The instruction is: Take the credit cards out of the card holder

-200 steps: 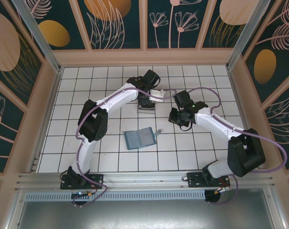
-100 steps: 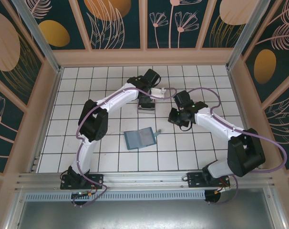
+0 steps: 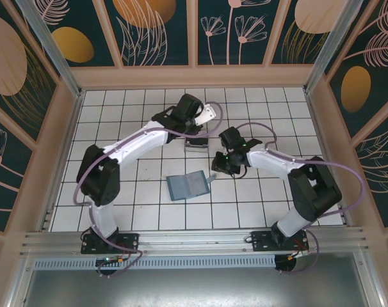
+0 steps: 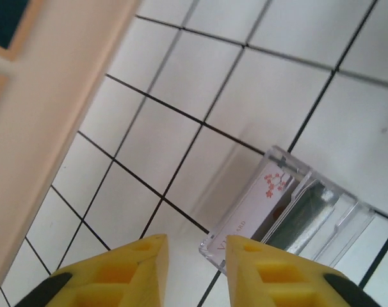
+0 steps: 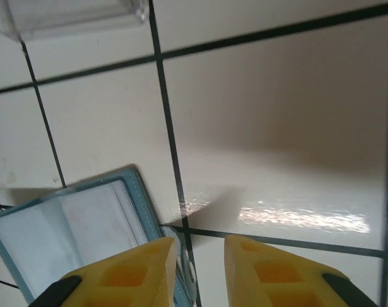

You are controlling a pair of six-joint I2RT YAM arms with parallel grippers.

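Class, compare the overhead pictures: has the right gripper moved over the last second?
Yes. In the top view the right gripper has swung left, ending close to the right edge of the card holder, which lies where it was.

This looks like a robot test lab, not a home. The white tiled table [image 3: 117,204] is boxed in like a little pen. All around the table stand wood-framed walls [image 3: 159,32] painted with big leaves and flowers. Along the table's near edge runs a metal rail [image 3: 194,238], where the left arm [image 3: 133,144] and right arm [image 3: 277,163], both white robot arms, are bolted down.
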